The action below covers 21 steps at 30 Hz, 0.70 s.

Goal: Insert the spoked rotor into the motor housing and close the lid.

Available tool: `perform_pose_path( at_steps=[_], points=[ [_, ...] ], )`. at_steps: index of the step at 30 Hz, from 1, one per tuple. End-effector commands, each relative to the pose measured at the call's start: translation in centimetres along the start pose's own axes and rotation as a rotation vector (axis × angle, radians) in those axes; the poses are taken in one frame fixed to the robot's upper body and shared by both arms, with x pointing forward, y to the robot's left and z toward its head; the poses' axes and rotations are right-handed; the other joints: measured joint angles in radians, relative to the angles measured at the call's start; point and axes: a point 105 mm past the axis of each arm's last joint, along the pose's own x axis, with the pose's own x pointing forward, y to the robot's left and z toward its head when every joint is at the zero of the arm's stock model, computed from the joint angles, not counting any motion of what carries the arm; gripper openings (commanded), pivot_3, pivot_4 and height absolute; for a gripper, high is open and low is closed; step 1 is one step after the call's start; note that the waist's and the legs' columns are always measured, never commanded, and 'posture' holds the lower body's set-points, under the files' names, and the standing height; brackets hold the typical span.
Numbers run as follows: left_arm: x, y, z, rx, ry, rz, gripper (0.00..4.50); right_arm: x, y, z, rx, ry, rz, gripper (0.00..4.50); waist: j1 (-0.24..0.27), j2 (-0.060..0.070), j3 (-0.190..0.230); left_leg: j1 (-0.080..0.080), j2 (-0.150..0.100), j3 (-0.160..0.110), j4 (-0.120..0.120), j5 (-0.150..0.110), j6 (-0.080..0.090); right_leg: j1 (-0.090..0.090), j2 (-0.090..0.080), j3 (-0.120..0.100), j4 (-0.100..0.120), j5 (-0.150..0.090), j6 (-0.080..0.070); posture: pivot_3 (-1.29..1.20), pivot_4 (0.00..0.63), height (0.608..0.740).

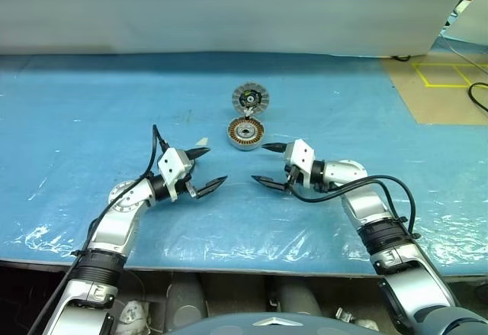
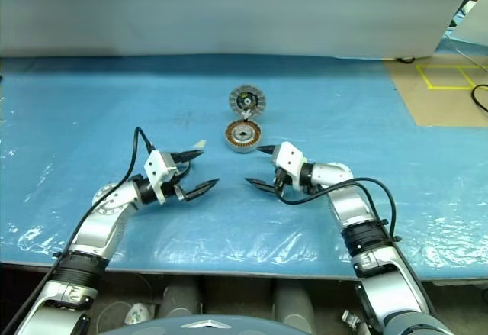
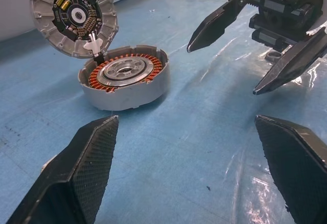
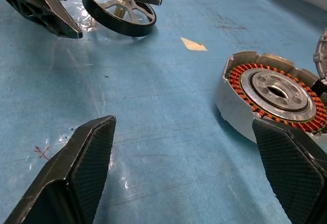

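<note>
Both hands hover just above the blue-covered table (image 1: pixel 76 121), facing each other near the middle of the head view. The left hand (image 1: pixel 204 169) sits left of centre with its two black fingers spread wide apart; nothing is between them. The right hand (image 1: pixel 268 164) sits right of centre, its fingers likewise wide apart, with nothing held or touched.

The motor housing (image 1: pixel 246 134) rests on the table just above and between the two hands, at the centre of the frame, its ring of copper windings and silver hub facing up. The lid (image 1: pixel 251 98) stands open directly above it in the picture, tilted up on edge and joined to the housing's far rim; its inner face shows a dark circuit board.

The spoked rotor (image 4: pixel 119 13) lies on the table at the upper left of the right wrist view, close under the left hand's fingers; whether they touch it cannot be told. A small pale scrap (image 4: pixel 193 44) lies on the table between rotor and housing.
</note>
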Motion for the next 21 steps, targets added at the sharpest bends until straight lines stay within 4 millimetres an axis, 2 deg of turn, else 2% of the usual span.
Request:
perform_pose_path(
  at_steps=[1, 21],
  points=[
    [-0.32, 0.43, 0.84, 0.033, -0.021, 0.013, 4.48, 0.13, -0.37, 1.32, -0.027, -0.04, -0.004, 4.5, 0.0, 0.0, 0.0, 0.0, 0.0, 0.0, 0.0, 0.0, 0.0, 0.0, 0.0, 0.0, 0.0, 0.0, 0.0, 0.0, 0.15, 0.74],
    [-0.23, -0.09, 0.94, 0.011, -0.026, -0.006, 4.48, -0.13, -0.35, 2.12, -0.02, -0.073, -0.025, 4.5, 0.0, 0.0, 0.0, 0.0, 0.0, 0.0, 0.0, 0.0, 0.0, 0.0, 0.0, 0.0, 0.0, 0.0, 0.0, 0.0, 0.15, 0.74]
  ],
)
